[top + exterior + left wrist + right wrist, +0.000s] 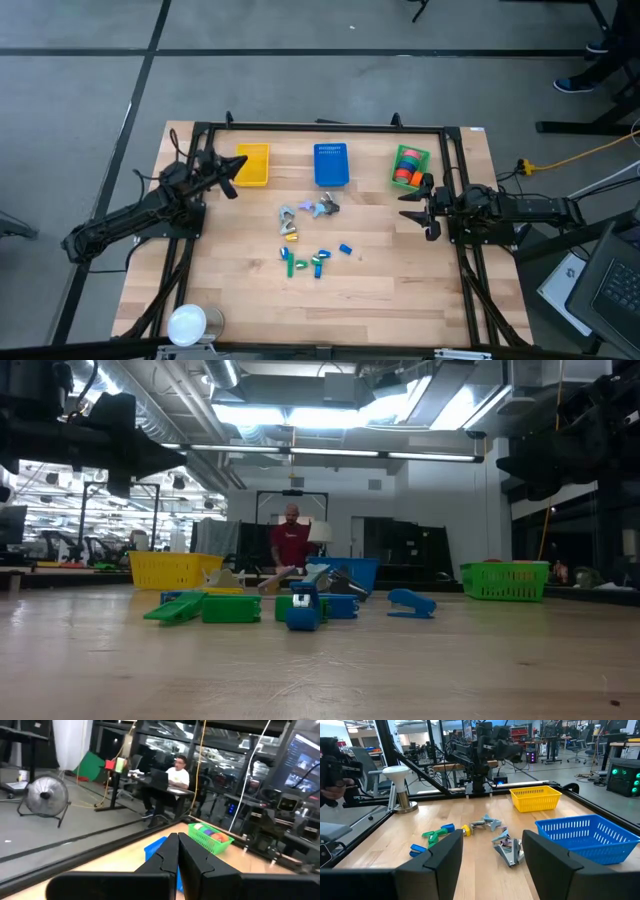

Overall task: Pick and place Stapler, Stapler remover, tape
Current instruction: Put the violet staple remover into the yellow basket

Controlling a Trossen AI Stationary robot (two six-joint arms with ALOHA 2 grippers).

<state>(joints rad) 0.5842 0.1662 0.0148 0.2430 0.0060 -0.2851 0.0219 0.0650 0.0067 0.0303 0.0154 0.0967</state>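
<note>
Wooden table (400, 290): three baskets, yellow (253, 165), blue (331, 165), green (410, 166).

your left end effector (233, 176) hangs raised at the table's left rear with fingers pressed together; your right end effector (417, 207) hovers at the right side, fingers spread apart.

From above we cannot sort the small pieces (305, 243) mid-table (400, 290) into staplers or removers; too small.
</note>
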